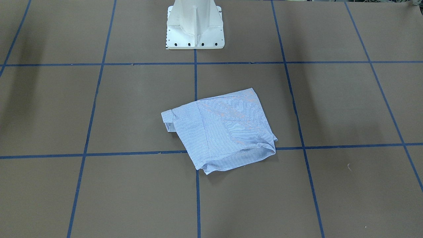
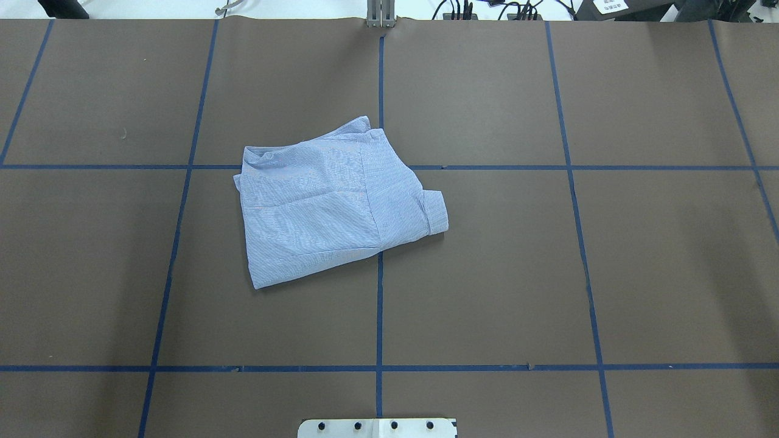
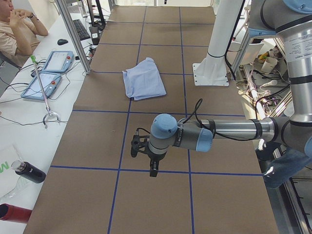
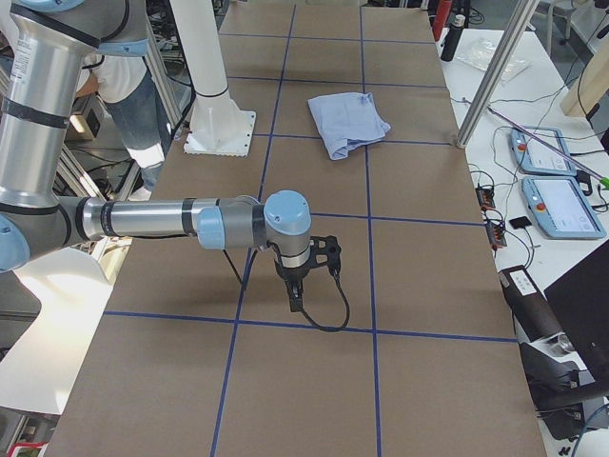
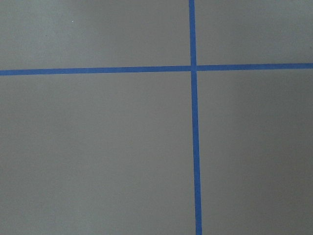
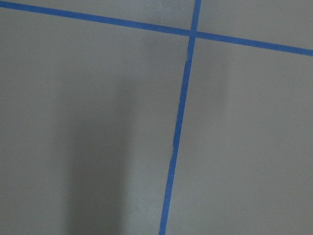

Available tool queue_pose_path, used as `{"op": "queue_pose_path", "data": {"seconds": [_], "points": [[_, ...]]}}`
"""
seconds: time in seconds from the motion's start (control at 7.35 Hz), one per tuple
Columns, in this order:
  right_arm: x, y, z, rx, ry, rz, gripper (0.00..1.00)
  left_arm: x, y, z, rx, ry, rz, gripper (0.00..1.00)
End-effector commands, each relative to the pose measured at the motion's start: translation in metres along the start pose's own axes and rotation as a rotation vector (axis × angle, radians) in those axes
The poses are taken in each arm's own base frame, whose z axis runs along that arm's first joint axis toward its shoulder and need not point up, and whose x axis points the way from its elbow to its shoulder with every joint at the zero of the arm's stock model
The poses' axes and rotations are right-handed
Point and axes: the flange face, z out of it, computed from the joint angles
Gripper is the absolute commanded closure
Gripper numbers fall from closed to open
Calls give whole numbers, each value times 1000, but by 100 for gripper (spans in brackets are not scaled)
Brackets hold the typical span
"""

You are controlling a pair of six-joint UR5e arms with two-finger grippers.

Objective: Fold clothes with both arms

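Observation:
The light blue striped shirt point(image 1: 224, 129) lies folded into a compact bundle near the middle of the table, with a cuff sticking out at one side. It also shows in the overhead view point(image 2: 328, 201), the exterior left view point(image 3: 144, 80) and the exterior right view point(image 4: 349, 122). My left gripper point(image 3: 153, 168) hangs over bare table, far from the shirt. My right gripper point(image 4: 295, 300) hangs likewise at the other end. Both show only in the side views, and both are open. Both wrist views show only brown table and blue tape.
The white pedestal base point(image 1: 195, 29) stands at the robot's edge behind the shirt. Blue tape lines point(image 2: 378, 304) grid the brown table. Teach pendants point(image 3: 48, 73) and bottles point(image 3: 29, 171) lie on a side bench, where a person point(image 3: 14, 29) sits.

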Motion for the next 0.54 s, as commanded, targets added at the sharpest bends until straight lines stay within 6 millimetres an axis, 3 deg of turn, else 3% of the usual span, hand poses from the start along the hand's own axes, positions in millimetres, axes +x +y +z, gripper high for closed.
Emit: {"op": "queue_pose_path", "data": {"seconds": [0.0, 0.41], "points": [[1, 2, 1, 0, 1, -2, 0, 15, -4, 10, -25, 7, 39, 0], [1, 2, 2, -3, -6, 3, 0, 20, -5, 11, -28, 9, 48, 0]]}}
